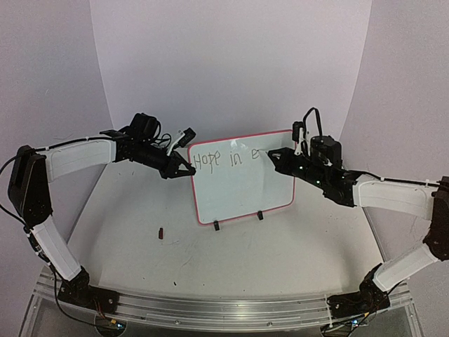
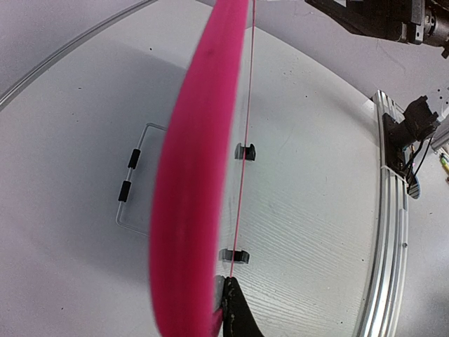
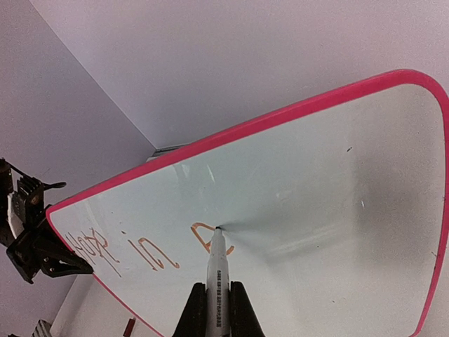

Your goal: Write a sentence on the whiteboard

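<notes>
A whiteboard (image 1: 242, 189) stands on the bench (image 1: 140, 232), its left rim pinched by the shut left hand (image 1: 184, 168), while the right hand (image 3: 218, 316), closed on a marker (image 3: 217, 270), holds the tip at a half-drawn "e", so the sentence (image 1: 228, 159) reads "Hope in e" and looks unfinished.

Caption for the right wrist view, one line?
Right hand grips a marker, tip on the whiteboard at a partial letter after "Hope in"; left hand clamps its edge.
</notes>
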You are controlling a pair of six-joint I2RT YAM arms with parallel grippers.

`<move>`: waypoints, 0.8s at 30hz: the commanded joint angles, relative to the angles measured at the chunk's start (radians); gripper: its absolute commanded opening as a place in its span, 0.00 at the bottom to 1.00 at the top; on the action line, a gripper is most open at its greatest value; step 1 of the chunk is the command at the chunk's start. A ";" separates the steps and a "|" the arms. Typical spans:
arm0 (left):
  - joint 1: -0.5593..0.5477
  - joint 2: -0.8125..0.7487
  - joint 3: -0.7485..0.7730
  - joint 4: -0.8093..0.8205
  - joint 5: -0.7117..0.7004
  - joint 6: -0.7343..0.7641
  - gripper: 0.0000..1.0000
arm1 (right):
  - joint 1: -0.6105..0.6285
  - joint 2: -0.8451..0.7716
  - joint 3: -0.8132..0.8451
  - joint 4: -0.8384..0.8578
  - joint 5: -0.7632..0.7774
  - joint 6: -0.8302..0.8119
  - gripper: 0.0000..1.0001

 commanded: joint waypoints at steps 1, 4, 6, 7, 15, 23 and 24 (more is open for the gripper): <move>-0.007 0.012 0.002 -0.063 -0.109 0.061 0.00 | -0.004 -0.019 -0.017 0.037 0.066 0.007 0.00; -0.007 0.014 0.003 -0.063 -0.108 0.061 0.00 | -0.004 -0.018 -0.031 0.027 0.065 0.013 0.00; -0.007 0.015 0.004 -0.063 -0.108 0.061 0.00 | -0.004 -0.015 -0.043 0.024 0.065 0.017 0.00; -0.007 0.014 0.003 -0.063 -0.109 0.060 0.00 | -0.004 -0.015 -0.048 0.021 0.066 0.019 0.00; -0.007 0.014 0.003 -0.063 -0.108 0.060 0.00 | -0.004 -0.024 -0.067 0.007 0.086 0.023 0.00; -0.007 0.012 0.002 -0.065 -0.110 0.060 0.00 | -0.004 -0.029 0.000 0.000 0.111 -0.007 0.00; -0.007 0.012 0.002 -0.065 -0.111 0.061 0.00 | -0.004 -0.029 0.008 0.000 0.112 -0.012 0.00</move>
